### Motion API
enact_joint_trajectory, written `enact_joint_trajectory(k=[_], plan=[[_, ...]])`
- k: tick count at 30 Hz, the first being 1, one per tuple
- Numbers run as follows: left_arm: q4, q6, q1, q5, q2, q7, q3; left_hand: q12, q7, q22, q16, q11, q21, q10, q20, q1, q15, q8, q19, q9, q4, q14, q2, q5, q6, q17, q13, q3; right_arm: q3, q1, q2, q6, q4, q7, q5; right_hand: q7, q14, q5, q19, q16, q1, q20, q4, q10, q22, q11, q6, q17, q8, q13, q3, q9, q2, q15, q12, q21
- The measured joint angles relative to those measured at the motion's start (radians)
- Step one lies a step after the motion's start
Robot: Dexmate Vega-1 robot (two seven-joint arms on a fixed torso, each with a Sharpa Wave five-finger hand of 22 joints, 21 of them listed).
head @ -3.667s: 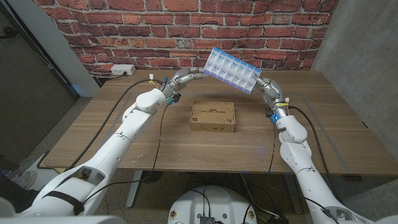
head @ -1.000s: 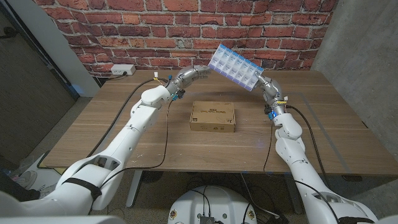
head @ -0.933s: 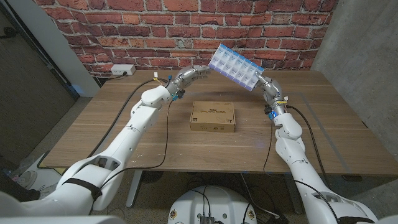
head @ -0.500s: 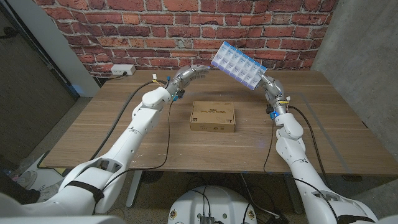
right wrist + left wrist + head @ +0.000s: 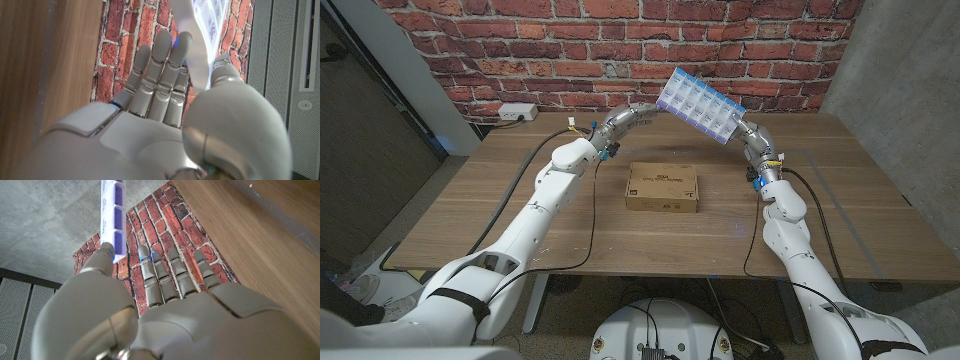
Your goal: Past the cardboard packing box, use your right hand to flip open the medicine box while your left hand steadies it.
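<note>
While the medicine box (image 5: 699, 103) is hanging tilted in the air beyond the cardboard packing box (image 5: 662, 187), above the far edge of the surface (image 5: 470, 215), the left robot hand (image 5: 638, 112) is touching its lower left corner, thumb (image 5: 102, 262) against the edge and fingers (image 5: 172, 275) straight; whether it is truly gripping I cannot tell. The right robot hand (image 5: 744, 131) is pinching the box's right end between thumb and fingers (image 5: 165, 65). To do the step well, the left should be bracing firmly while the right is prying a lid upward. Compared with 3.7 seconds ago, the box is sitting slightly higher and further right.
</note>
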Motion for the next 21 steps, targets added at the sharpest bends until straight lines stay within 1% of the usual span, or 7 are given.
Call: enact_joint_trajectory(k=[6,8,11,14,18,19,21], plan=[[0.001,0.000,-0.003,0.002,-0.005,0.003,0.000,0.000,0.002,-0.001,0.000,-0.002,0.002,0.014,0.000,0.007,0.000,0.000,0.000,0.000,-0.001,0.011,0.007,0.000,0.002,0.000,0.000,0.001,-0.007,0.004,-0.003,0.000,0.007,0.010,-0.005,0.000,0.000,0.000,-0.008,-0.006,0.000,0.000,0.000,0.000,-0.009,0.000,0.000,0.001,0.000,0.000,0.000,-0.001,0.000,0.000,-0.007,0.008],[0.001,0.000,-0.004,0.004,-0.006,0.006,0.001,0.000,0.001,-0.001,0.000,-0.002,0.002,0.017,0.000,0.011,0.000,0.000,0.000,0.000,-0.007,0.011,0.010,0.000,0.009,0.000,0.000,0.007,-0.009,0.006,-0.004,0.000,0.008,0.012,-0.006,0.000,0.000,-0.002,-0.008,-0.006,0.000,0.000,0.000,0.001,-0.013,0.001,0.000,0.000,0.000,0.001,0.000,-0.001,0.000,0.000,-0.007,0.011],[0.001,0.000,-0.005,0.006,-0.007,0.008,0.001,0.002,-0.002,-0.001,0.000,-0.011,0.006,0.036,-0.001,0.033,0.000,0.004,0.001,0.000,-0.012,0.018,0.003,0.000,0.031,0.000,0.000,0.012,-0.011,0.008,-0.005,0.000,0.009,0.013,-0.008,0.000,0.002,0.001,-0.007,-0.006,0.000,0.000,0.000,0.002,-0.017,0.002,0.000,0.000,0.000,0.001,0.000,-0.001,0.000,0.001,-0.007,0.016],[0.001,0.000,-0.005,0.009,-0.010,0.014,0.001,0.015,-0.008,-0.004,0.000,-0.017,0.013,0.081,-0.006,0.056,-0.001,0.022,0.013,0.000,-0.022,0.038,0.010,0.000,0.076,-0.001,0.005,0.022,-0.013,0.009,-0.005,0.000,0.011,0.015,-0.009,0.000,0.003,0.001,-0.011,-0.006,0.000,0.003,0.000,0.002,-0.023,0.002,0.000,0.000,0.000,0.001,0.000,0.000,0.000,0.000,-0.007,0.020],[-0.001,0.000,-0.004,0.010,-0.012,0.022,0.001,0.033,-0.019,-0.005,0.008,-0.031,0.023,0.151,-0.009,0.087,-0.001,0.050,0.028,0.001,-0.028,0.064,0.036,0.000,0.154,0.000,0.008,0.045,-0.014,0.011,-0.005,0.000,0.011,0.015,-0.010,0.000,0.004,0.001,-0.011,-0.006,0.000,0.003,0.000,0.003,-0.028,0.004,0.000,0.000,-0.002,0.003,0.000,0.000,0.000,0.000,-0.012,0.026],[-0.003,0.000,-0.003,0.010,-0.012,0.024,0.001,0.040,-0.023,-0.007,0.012,-0.034,0.026,0.170,-0.010,0.099,-0.002,0.057,0.035,0.002,-0.027,0.075,0.032,-0.001,0.173,0.000,0.009,0.050,-0.015,0.011,-0.005,0.000,0.011,0.015,-0.010,0.000,0.004,0.001,-0.011,-0.006,0.000,0.003,0.000,0.003,-0.028,0.004,0.000,0.000,-0.003,0.003,0.000,0.000,0.000,0.000,-0.014,0.026],[-0.005,0.000,-0.002,0.010,-0.012,0.025,0.001,0.052,-0.026,-0.010,0.020,-0.034,0.033,0.215,-0.006,0.112,-0.002,0.070,0.043,0.001,-0.024,0.099,0.043,-0.005,0.216,0.003,0.009,0.059,-0.015,0.011,-0.005,0.000,0.011,0.015,-0.010,0.002,0.003,0.001,-0.011,-0.006,0.000,0.003,0.000,0.004,-0.032,0.004,0.002,0.000,-0.004,0.004,0.000,0.000,0.000,-0.001,-0.014,0.030]])
